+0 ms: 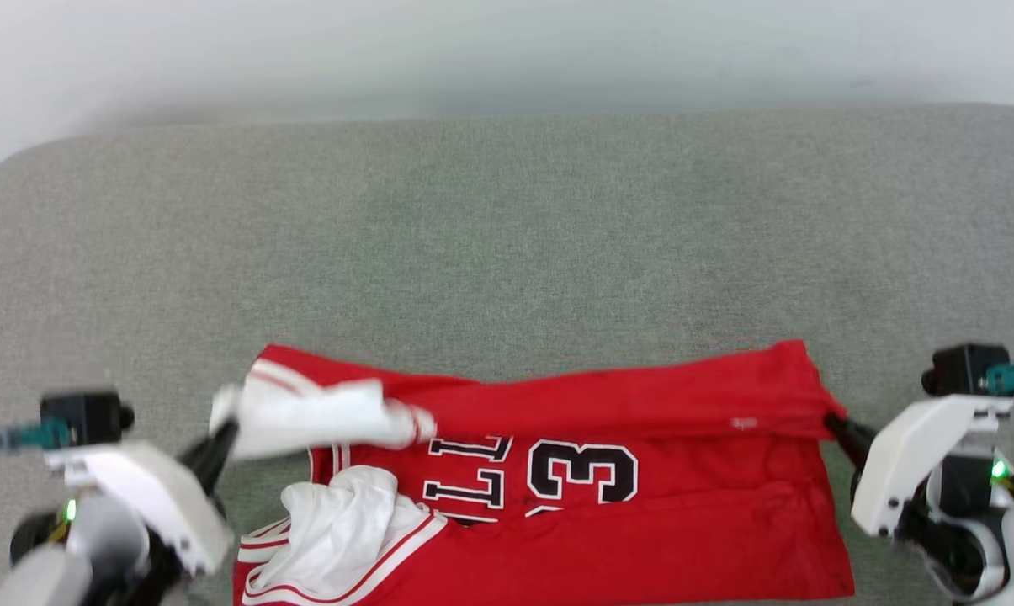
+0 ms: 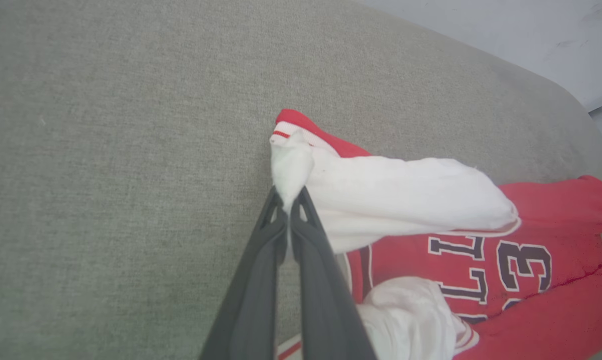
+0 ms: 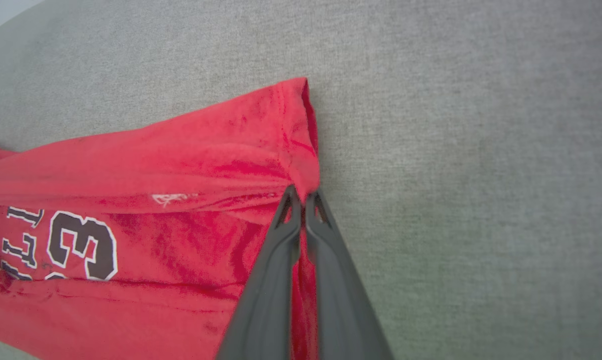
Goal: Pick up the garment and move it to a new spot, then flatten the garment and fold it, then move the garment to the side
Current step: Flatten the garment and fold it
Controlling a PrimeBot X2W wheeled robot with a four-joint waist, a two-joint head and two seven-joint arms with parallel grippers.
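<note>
The grips are made clear by the wrist views: the left gripper (image 2: 287, 197) is clamped on the white sleeve (image 2: 405, 192) of the garment (image 1: 641, 539), the right gripper (image 3: 303, 194) on its wrinkled red hem (image 3: 298, 145).

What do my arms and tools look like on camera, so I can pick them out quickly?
The left tool and right tool each have two long dark grey fingers, tapering to tips with small triangular cut-outs. Behind each sits an angular white shell, a black camera block with a teal plug, and a green light.
</note>
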